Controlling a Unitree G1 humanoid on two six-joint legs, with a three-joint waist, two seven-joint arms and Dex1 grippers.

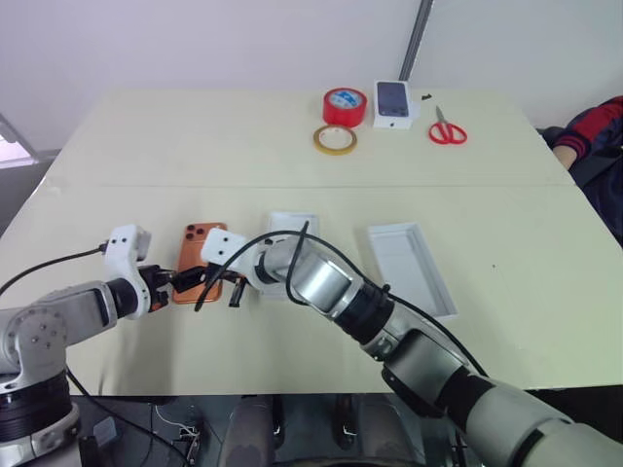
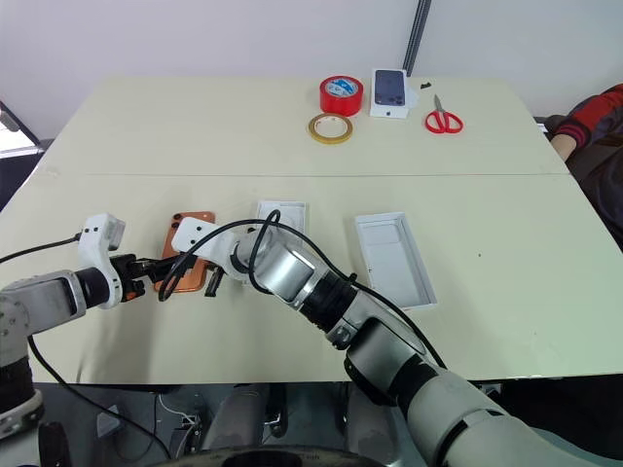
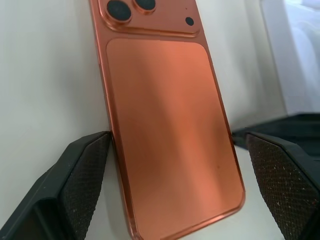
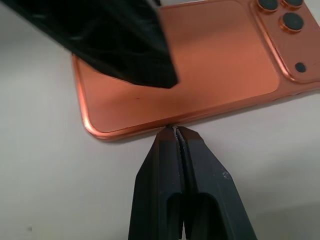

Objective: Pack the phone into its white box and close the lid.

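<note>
Left gripper [image 3: 172, 185] spread astride phone [image 3: 165, 125], right gripper [image 4: 176, 131] closed at its edge

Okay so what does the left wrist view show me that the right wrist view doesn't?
Left wrist view: the left gripper open, one finger on each side of the phone's end away from the lenses, and the edge of a white box beyond.

Right wrist view: the right gripper shut, its tips at the phone's long edge, with a finger of the left gripper reaching over the orange back.

Both: the phone lying back up on the table, its camera lenses at the far end.
</note>
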